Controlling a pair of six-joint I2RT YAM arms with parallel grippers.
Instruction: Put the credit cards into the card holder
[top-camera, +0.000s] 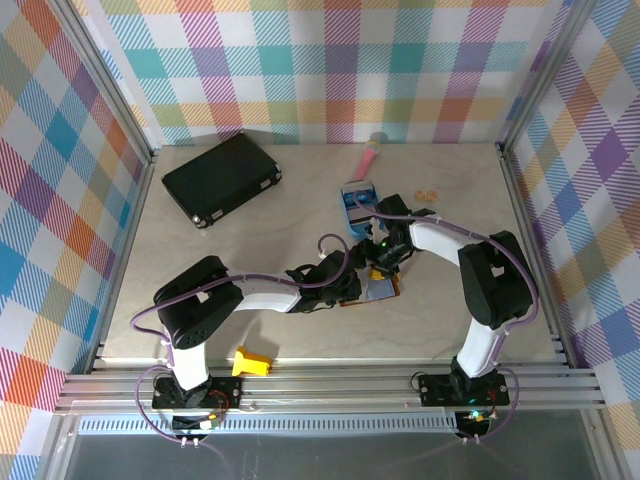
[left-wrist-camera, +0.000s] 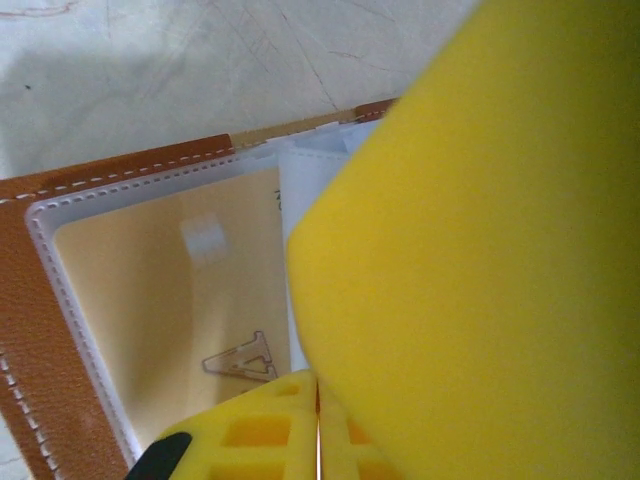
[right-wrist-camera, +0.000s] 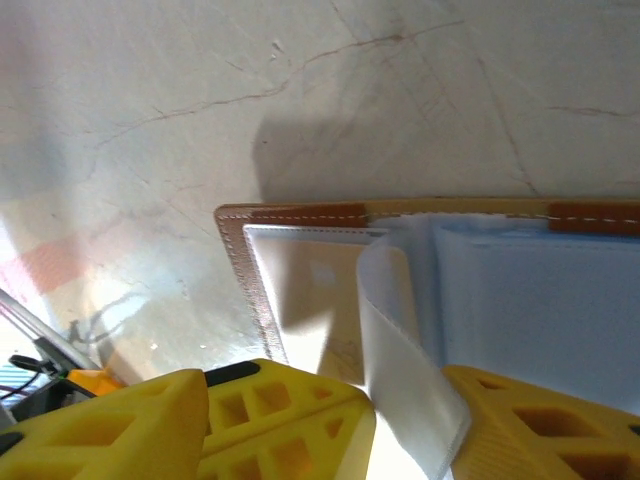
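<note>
The card holder (top-camera: 378, 291) lies open in the middle of the table, brown leather (left-wrist-camera: 40, 330) outside with clear sleeves inside. A yellow credit card (left-wrist-camera: 170, 290) sits in the outer sleeve. My left gripper (left-wrist-camera: 318, 430) is shut, its tips low over that sleeve, and it meets the holder from the left (top-camera: 338, 283). My right gripper (right-wrist-camera: 415, 430) comes from the right, jaws apart. A clear sleeve page (right-wrist-camera: 410, 360) curls up between its fingers, against the right finger (right-wrist-camera: 540, 430). The holder's brown edge (right-wrist-camera: 300, 215) runs across the right wrist view.
A blue tray (top-camera: 357, 208) stands just behind the holder. A black case (top-camera: 222, 178) lies at the back left, a pink object (top-camera: 372, 152) and a tan block (top-camera: 427, 193) at the back. A yellow plastic piece (top-camera: 252, 362) sits near the front edge.
</note>
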